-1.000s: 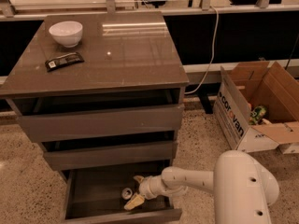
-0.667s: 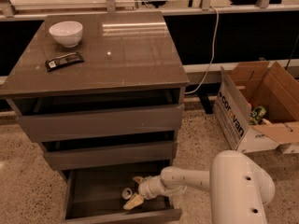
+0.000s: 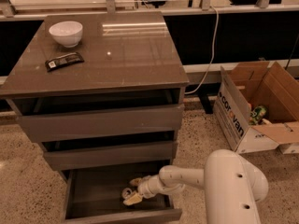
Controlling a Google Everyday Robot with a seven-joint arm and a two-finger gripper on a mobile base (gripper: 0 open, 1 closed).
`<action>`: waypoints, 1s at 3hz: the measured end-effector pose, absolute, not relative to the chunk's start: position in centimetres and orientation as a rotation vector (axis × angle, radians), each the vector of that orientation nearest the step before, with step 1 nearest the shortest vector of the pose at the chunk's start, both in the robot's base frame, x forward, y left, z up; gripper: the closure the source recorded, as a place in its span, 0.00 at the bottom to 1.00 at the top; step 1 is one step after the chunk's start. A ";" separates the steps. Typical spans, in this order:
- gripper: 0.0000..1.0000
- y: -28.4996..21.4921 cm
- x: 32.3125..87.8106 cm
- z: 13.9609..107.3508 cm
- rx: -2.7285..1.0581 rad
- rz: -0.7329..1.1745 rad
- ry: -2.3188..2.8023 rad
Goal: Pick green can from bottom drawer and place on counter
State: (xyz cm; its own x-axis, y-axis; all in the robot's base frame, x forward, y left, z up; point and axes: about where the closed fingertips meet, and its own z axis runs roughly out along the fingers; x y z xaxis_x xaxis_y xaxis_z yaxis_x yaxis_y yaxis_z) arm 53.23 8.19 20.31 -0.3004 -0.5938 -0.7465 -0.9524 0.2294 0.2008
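The bottom drawer (image 3: 88, 197) of the grey cabinet is pulled out. The green can (image 3: 126, 192) stands inside it near the middle, showing mostly its silver top; its body is dark and hard to make out. My gripper (image 3: 133, 191) reaches down into the drawer from the right on the white arm (image 3: 187, 177). Its two pale fingers (image 3: 132, 200) stand apart, one on each side of the can, open. The counter (image 3: 135, 55) is the glossy brown top slab of the cabinet, well above the gripper.
A white bowl (image 3: 66, 33) and a dark wrapped bar (image 3: 64, 61) lie on the counter's left side. The two upper drawers (image 3: 103, 120) are slightly ajar. An open cardboard box (image 3: 254, 106) with a greenish can (image 3: 258, 113) sits on the floor to the right.
The arm's white housing has shifted slightly. The gripper stays at the can in the bottom drawer.
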 end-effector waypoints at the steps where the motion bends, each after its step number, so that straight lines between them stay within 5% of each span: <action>1: 0.61 8.5 53.9 19.7 -1.409 0.900 1.998; 3: 1.00 8.7 54.3 25.6 -1.413 0.919 1.787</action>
